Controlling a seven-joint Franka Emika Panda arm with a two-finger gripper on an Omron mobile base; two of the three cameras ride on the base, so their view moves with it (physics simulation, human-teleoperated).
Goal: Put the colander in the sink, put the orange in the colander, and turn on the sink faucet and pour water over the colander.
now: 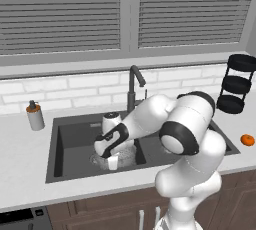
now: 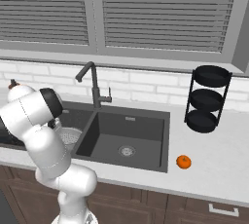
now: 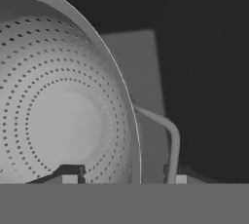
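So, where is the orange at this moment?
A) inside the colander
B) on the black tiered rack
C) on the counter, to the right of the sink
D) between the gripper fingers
C: the orange lies on the light counter just right of the sink, in front of the black rack, while the colander in the left basin holds no fruit.

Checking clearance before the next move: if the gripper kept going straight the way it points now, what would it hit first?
Most likely the colander. The gripper straddles its rim, one fingertip over the perforated inside, the other outside by the handle loop. Beyond lies the sink floor. Depth is hard to judge.
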